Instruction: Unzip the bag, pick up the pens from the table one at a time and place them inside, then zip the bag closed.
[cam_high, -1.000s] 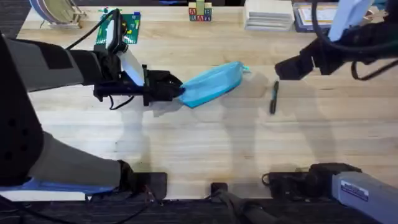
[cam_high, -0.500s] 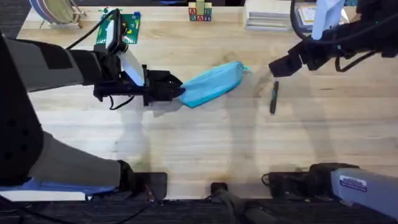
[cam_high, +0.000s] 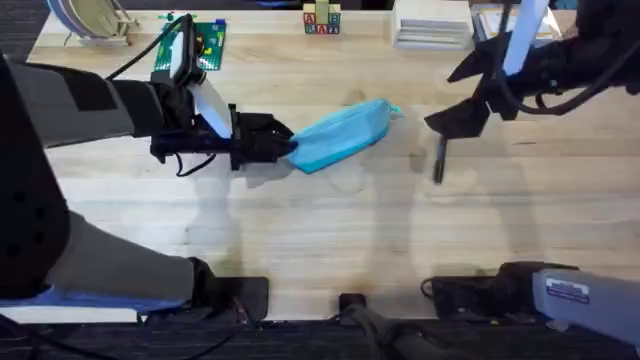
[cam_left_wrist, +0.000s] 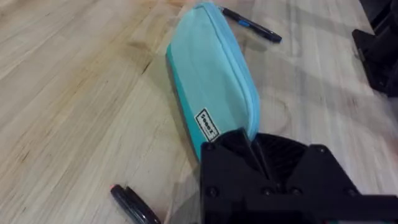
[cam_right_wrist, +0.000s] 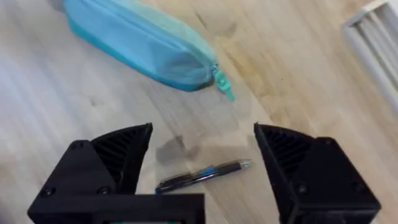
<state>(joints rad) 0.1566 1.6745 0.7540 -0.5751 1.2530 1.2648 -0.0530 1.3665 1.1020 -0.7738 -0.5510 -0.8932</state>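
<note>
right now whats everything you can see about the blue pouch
The bag is a long, soft, light blue fabric pouch with a darker teal underside, lying on the table slanted between the two arms. A zipper runs its length, looking closed, with a small teal pull tab at the end facing the right arm. A small white label sits on its side. The left gripper is clamped on the other end. One pen lies apart beyond the tab end.
</note>
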